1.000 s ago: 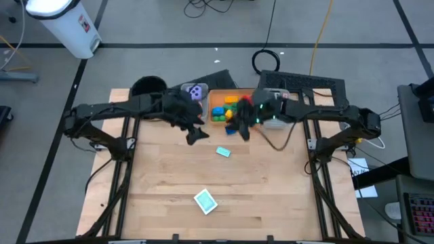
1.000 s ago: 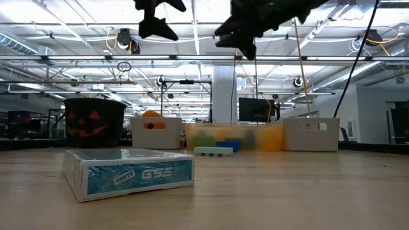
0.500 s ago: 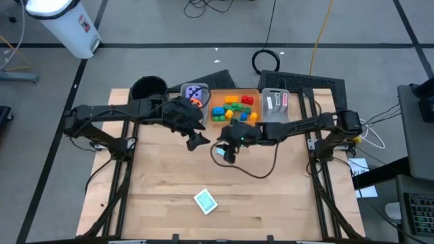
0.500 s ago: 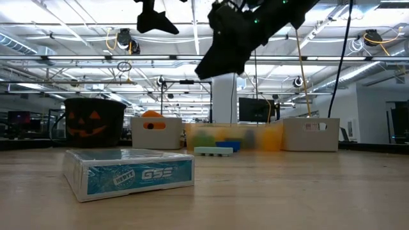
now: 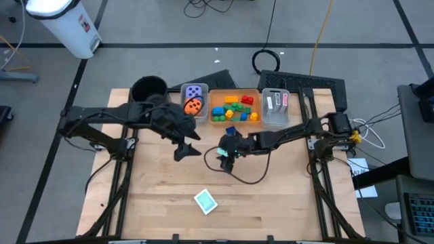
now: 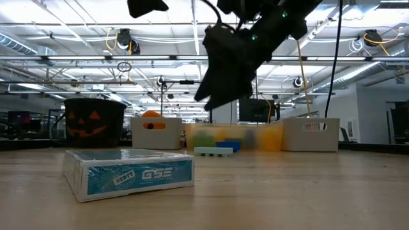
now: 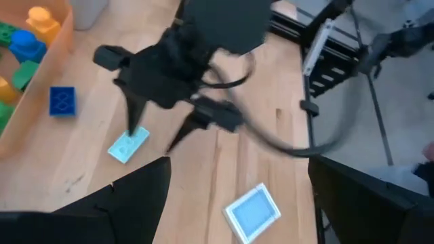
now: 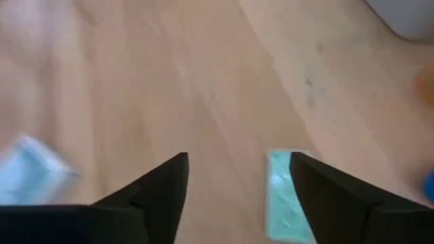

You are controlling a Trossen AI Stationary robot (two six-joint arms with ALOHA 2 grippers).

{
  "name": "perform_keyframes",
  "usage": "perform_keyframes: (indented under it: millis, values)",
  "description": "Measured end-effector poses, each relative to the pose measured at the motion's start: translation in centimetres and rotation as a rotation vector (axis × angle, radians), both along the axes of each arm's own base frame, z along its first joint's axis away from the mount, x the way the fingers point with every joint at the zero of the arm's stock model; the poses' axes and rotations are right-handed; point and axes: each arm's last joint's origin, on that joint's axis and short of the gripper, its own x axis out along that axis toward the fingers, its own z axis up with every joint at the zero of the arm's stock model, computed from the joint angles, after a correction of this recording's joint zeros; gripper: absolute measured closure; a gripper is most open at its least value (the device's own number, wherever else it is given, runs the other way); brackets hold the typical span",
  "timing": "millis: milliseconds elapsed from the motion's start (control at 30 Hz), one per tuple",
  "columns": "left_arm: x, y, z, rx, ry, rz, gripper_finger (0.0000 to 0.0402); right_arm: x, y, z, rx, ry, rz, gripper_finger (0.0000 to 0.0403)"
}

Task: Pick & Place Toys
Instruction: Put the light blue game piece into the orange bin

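Your left gripper [image 5: 182,153] hangs spread and empty above the bare wood, near the table's middle, and is moving. To its right, your right gripper [image 5: 226,154] stands over the small teal toy brick, its fingers [image 8: 157,192] parted with nothing between them. In the right wrist view the brick lies partly under one finger, not centred in the gap, so if you descend here that finger may land on the brick and pin or skid it instead of straddling it. The card is thin and flat on the wood, so a shallow close could slip over it. The blue brick [image 7: 62,101] rests just outside the orange bin [image 5: 210,98]; your sweep could knock it. The larger teal card box [image 5: 205,200] waits near the front edge, well apart.
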Motion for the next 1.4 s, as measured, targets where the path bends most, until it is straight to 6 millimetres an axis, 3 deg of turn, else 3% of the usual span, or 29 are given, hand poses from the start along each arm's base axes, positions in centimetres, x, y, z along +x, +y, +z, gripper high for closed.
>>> perform_keyframes:
  millis: [233,500,700,1133,1400]
  values:
    - [-1.1,-1.2,0.6,0.05,-0.002,0.029,0.0048,0.5,-0.2,-2.1,-0.083,0.049,-0.046,0.0107]
    - [-1.4,-1.4,0.8,0.05,-0.01,0.058,0.0048,0.4,-0.6,-4.0,-0.112,0.147,-0.036,0.0102]
    - [-1.4,-1.3,0.8,0.044,-0.007,0.066,0.0048,0.6,-0.7,-5.8,-0.114,0.201,-0.037,0.0109]
    - [-1.4,-1.3,0.8,0.053,-0.008,0.079,0.0048,0.8,-1.9,-6.0,-0.084,0.201,-0.082,0.0115]
    - [-1.4,-1.3,0.8,0.053,-0.009,0.08,0.0048,0.5,-2.6,-6.3,-0.033,0.214,-0.066,0.0167]
